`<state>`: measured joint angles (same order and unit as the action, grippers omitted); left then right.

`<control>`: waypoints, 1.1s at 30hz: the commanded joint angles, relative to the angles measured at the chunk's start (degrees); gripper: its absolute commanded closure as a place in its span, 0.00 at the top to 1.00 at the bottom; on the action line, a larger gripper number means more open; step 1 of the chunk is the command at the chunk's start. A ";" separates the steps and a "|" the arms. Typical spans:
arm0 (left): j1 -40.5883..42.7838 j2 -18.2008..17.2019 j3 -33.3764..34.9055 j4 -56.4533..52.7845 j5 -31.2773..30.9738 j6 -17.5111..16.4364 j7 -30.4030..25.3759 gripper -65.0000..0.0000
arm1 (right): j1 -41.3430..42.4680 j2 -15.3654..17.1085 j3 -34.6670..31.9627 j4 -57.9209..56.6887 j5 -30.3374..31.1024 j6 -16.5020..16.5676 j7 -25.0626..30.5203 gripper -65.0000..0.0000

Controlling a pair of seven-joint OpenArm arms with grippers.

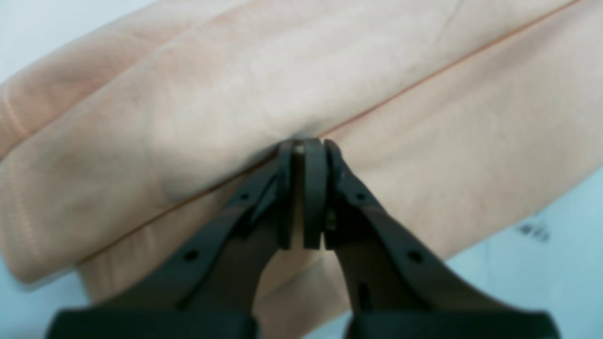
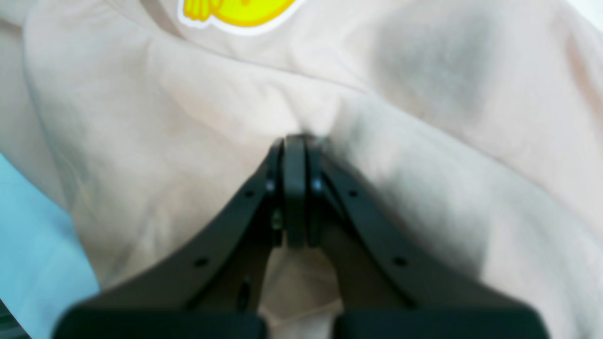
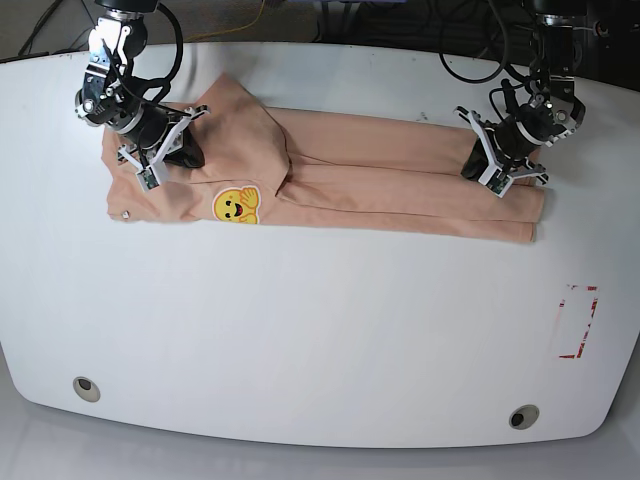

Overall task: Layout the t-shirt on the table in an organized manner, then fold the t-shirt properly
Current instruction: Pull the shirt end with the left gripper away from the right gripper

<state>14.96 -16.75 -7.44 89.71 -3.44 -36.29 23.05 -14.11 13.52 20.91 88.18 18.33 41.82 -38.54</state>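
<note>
The peach-pink t-shirt point(image 3: 380, 190) lies as a long folded strip across the far half of the white table point(image 3: 320, 330), with its yellow emoji print point(image 3: 235, 206) facing up near the left end. My right gripper point(image 3: 183, 152) is down on that left end, above the print point(image 2: 240, 12). In the right wrist view, my right gripper point(image 2: 296, 139) is shut, with cloth puckered at its tips. My left gripper point(image 3: 474, 168) is on the strip's right end. In the left wrist view, my left gripper point(image 1: 304, 143) is shut on a fold edge of the shirt point(image 1: 330, 70).
A red rectangle outline point(image 3: 578, 322) marks the table near its right edge. Two round grommet holes point(image 3: 86, 388) point(image 3: 519, 416) sit near the front edge. Cables run along the back behind both arms.
</note>
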 commanded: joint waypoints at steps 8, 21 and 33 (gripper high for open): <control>-0.76 -2.72 -1.22 7.21 1.29 0.56 8.12 0.29 | -0.44 0.77 0.15 -0.14 -4.74 -1.82 -4.14 0.00; -8.59 0.36 -19.68 8.88 -16.47 0.56 20.78 0.75 | -0.44 0.68 0.15 -0.23 -4.66 -1.82 -4.14 0.00; -11.58 -2.54 -23.46 -2.72 -28.43 0.56 24.56 0.76 | -0.44 0.68 0.15 -0.23 -4.39 -1.82 -4.14 0.00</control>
<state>4.14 -17.61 -31.44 87.35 -29.78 -35.59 48.60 -14.06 13.50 20.91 88.20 18.24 41.45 -38.52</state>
